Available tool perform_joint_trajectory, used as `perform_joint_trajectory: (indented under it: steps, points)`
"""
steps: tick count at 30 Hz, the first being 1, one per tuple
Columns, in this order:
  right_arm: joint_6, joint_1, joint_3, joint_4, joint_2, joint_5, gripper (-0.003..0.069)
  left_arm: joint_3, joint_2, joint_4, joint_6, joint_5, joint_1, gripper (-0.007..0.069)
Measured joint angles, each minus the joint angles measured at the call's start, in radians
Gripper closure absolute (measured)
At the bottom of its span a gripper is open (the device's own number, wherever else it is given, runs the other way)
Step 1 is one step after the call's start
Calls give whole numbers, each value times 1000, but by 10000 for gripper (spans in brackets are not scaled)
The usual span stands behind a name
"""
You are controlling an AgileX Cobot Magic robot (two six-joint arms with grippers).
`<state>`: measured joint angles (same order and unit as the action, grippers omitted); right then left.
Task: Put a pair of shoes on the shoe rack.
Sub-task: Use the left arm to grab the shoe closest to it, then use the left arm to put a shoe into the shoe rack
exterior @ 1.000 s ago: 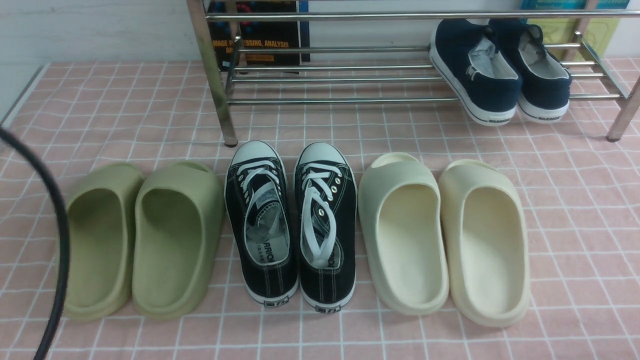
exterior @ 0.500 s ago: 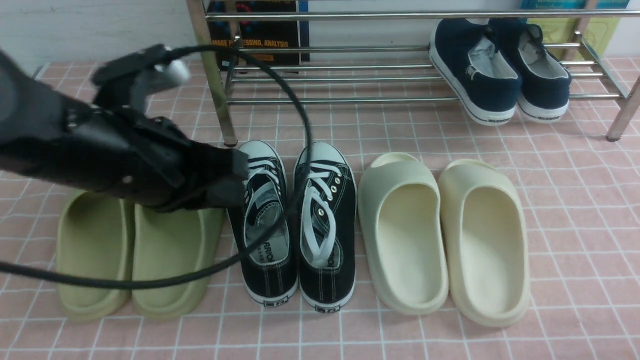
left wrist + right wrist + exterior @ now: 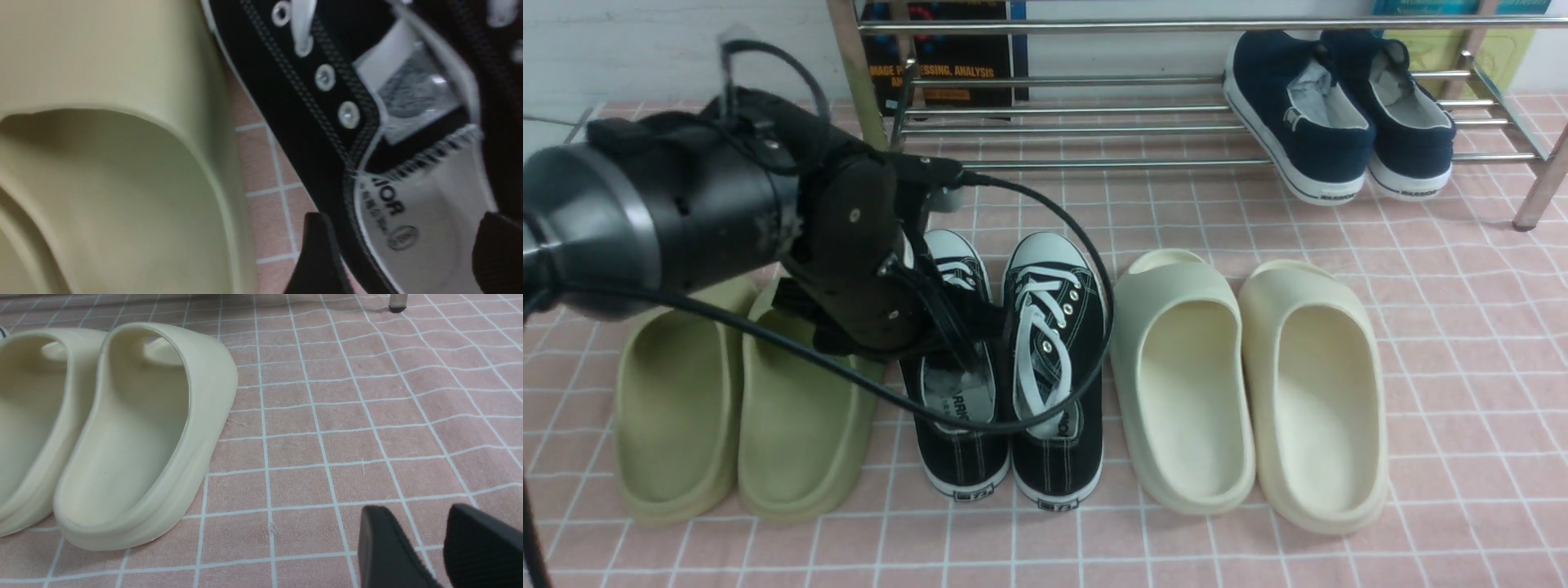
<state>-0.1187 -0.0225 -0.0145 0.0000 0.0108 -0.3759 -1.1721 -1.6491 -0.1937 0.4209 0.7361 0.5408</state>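
The low chrome tube shoe rack (image 3: 1094,163) stands along the far edge of the pink checked cloth (image 3: 1462,343). A pair of navy slip-on shoes (image 3: 1307,122) leans on its rails at the right end. The black left arm (image 3: 686,212) reaches in from the cloth's left edge, its wrist tipped down over the row of footwear in front of the rack. That row runs green foam slides (image 3: 800,441), black canvas sneakers with white laces (image 3: 1054,351), then cream foam slides (image 3: 1184,384), all flat on the cloth with toes towards the rack.

The sneakers sit side by side mid-row, on the cloth rather than the rack. The left gripper (image 3: 408,261) hangs over the heel opening of the sneaker nearer the green slides. Its fingers are spread wide, one outside that sneaker's wall, and they clamp nothing. The right gripper (image 3: 433,555) is low over bare cloth near the cream slides, its fingers a little apart and empty.
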Motion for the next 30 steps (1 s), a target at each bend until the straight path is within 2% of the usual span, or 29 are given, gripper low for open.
perform_joint_trajectory:
  steps: [4,7,8,9,10,11,12,13,14,17,25,30]
  points:
    - [0,0,0,0,0,0,421,-2,-62,-25,34,-9,0,163]
    - [0,0,0,0,0,0,421,-2,-102,-47,67,-17,0,235]
    - [0,0,0,0,0,0,421,-3,-128,-60,89,-21,0,315]
    - [0,0,0,0,0,0,421,-3,-130,-62,92,-21,0,337]
    - [0,0,0,0,0,0,421,-4,-142,-73,112,-25,0,430]
    - [0,0,0,0,0,0,421,-4,-144,-78,121,-28,0,478]
    - [0,0,0,0,0,0,421,-4,-145,-78,122,-27,0,490]
    - [0,0,0,0,0,0,421,-4,-145,-84,134,-28,0,559]
    - [0,0,0,0,0,0,421,-5,-145,-88,140,-27,0,587]
    - [0,0,0,0,0,0,421,-19,-130,-99,147,-7,0,613]
    - [0,0,0,0,0,0,421,-149,-46,-131,146,105,0,613]
    - [0,0,0,0,0,0,421,-254,-43,-134,136,103,0,613]
